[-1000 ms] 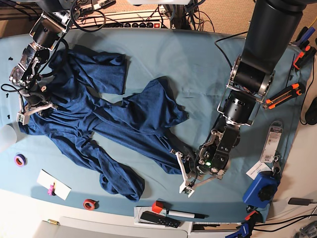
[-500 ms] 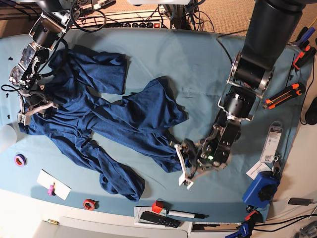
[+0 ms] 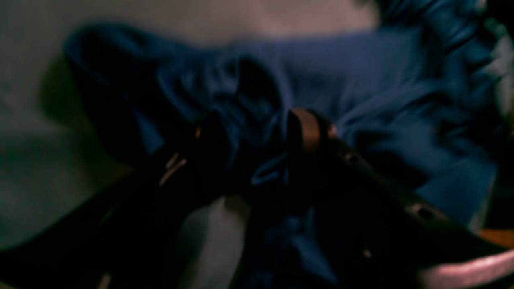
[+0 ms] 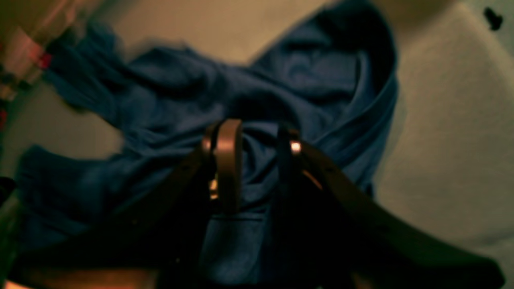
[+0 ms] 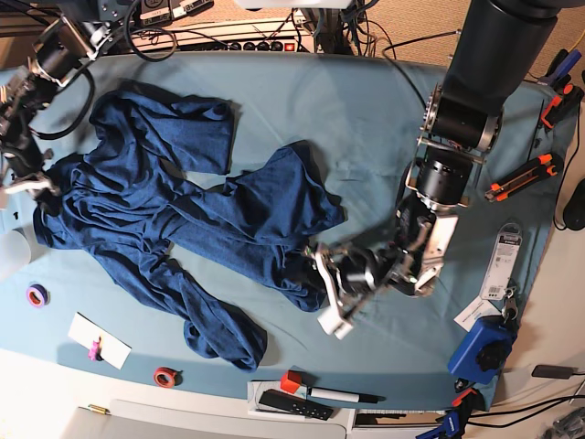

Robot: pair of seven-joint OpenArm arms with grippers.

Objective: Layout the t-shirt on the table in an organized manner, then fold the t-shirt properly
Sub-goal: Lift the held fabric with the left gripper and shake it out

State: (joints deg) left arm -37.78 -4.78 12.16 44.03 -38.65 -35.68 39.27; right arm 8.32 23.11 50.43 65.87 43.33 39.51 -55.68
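The dark navy t-shirt [image 5: 210, 219] lies crumpled and twisted across the left and middle of the teal table [image 5: 366, 110]. My left gripper [image 5: 322, 288] is at the shirt's lower right edge. In the left wrist view the left gripper [image 3: 257, 132] has its fingers apart, with a bunched fold of the t-shirt [image 3: 361, 80] between them. My right gripper [image 5: 29, 181] is at the shirt's far left edge. In the right wrist view the right gripper [image 4: 257, 152] also stands apart, and the t-shirt [image 4: 180, 92] lies between and beyond its fingers. Both wrist views are dark and blurred.
Near the front edge lie a purple tape roll [image 5: 37, 294], a red tape roll [image 5: 164, 376], a white card [image 5: 99, 340] and a marker [image 5: 343, 396]. A blue tool [image 5: 480, 352] and orange cutters [image 5: 526, 174] sit at the right. Cables and a power strip [image 5: 247, 41] line the back.
Both grippers have widened. The left gripper has pushed leftward into the shirt's lower right edge. The right arm has swung up and left, uncovering the shirt's upper left part.
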